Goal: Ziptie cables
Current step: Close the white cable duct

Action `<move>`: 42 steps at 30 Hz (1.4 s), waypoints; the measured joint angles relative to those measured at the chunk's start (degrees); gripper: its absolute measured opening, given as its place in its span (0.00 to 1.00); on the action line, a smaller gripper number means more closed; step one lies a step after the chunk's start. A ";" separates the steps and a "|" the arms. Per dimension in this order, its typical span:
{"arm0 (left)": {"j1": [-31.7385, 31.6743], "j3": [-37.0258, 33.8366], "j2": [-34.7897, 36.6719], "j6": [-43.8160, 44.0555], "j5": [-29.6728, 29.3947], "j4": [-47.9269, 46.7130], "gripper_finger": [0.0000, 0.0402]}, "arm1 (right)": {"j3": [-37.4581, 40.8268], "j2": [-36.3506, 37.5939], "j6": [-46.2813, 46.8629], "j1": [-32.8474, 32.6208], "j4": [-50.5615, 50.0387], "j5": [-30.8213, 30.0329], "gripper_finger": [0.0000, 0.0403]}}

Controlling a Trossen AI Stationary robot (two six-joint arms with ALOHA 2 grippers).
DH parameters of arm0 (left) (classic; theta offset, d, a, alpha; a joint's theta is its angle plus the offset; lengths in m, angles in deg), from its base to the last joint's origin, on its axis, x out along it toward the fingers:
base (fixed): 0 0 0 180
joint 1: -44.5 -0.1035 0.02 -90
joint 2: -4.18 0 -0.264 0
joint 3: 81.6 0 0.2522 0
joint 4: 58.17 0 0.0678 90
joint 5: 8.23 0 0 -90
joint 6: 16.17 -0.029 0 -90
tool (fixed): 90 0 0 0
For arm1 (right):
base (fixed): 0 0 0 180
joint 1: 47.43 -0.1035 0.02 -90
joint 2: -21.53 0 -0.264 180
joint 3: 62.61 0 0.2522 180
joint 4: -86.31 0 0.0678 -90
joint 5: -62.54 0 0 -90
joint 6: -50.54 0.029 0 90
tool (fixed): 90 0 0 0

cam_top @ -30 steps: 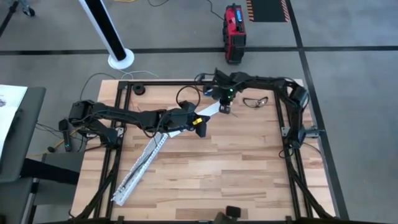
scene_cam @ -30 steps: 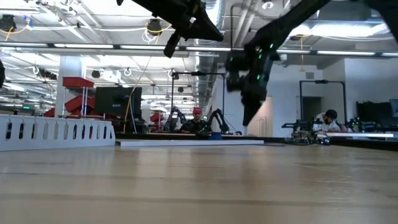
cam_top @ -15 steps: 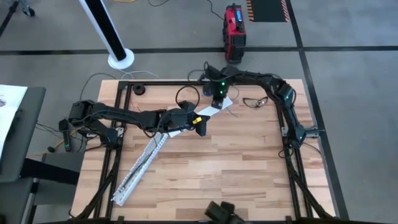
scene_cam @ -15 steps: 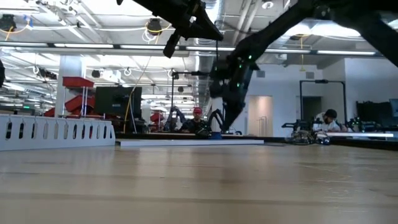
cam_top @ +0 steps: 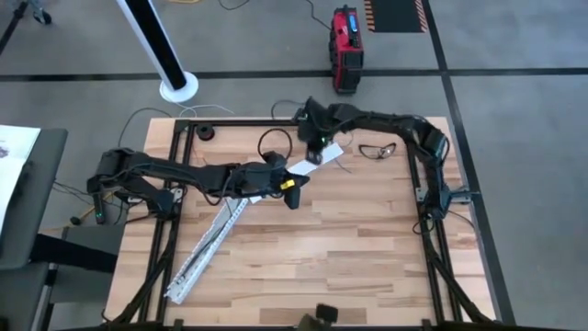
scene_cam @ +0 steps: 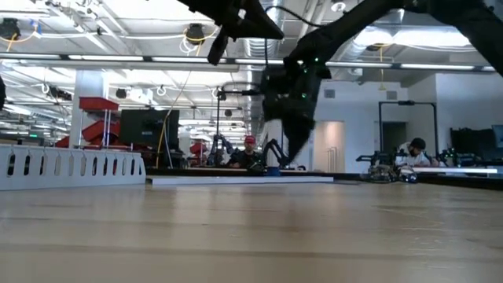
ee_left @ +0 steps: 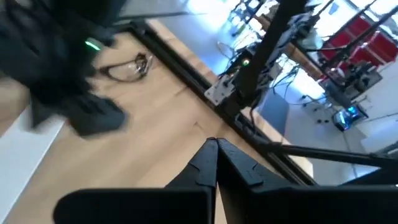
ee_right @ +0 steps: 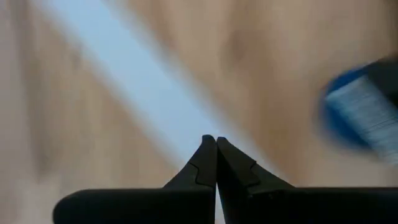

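Long white perforated strips (cam_top: 230, 221) lie slantwise on the wooden table, from its near left toward its far middle. Thin cables show by the strips' far end: a dark loop (cam_top: 273, 140) and a grey wire (cam_top: 344, 165). My right gripper (cam_top: 318, 149) is shut and hangs over the strips' far end (ee_right: 143, 87), its tips (scene_cam: 295, 159) a little above the table. My left gripper (cam_top: 292, 191) is shut beside the strips' middle, held high (scene_cam: 214, 56), with nothing between its fingers (ee_left: 214, 143).
Safety glasses (cam_top: 377, 149) lie at the far right, also seen in the left wrist view (ee_left: 127, 65). A small round device (cam_top: 204, 133) sits at the far left corner. A blurred blue thing (ee_right: 360, 112) lies close to my right gripper. The near right part of the table (cam_top: 349, 257) is bare wood.
My right gripper has swung toward the table's far left, from beside the strips' far end to over it, and has come lower. It has stayed shut.
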 joint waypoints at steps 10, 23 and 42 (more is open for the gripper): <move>-0.45 0.00 1.56 0.76 -5.19 -1.12 0.00 | -4.07 -9.70 2.22 5.02 -5.19 4.15 0.00; -0.47 0.00 1.57 0.04 -5.61 -1.54 0.00 | -2.25 -8.17 6.32 1.34 -16.87 6.06 0.00; 6.67 0.00 1.54 -0.62 -3.67 -4.61 0.00 | 7.28 -0.30 29.61 -20.68 -9.80 7.48 0.00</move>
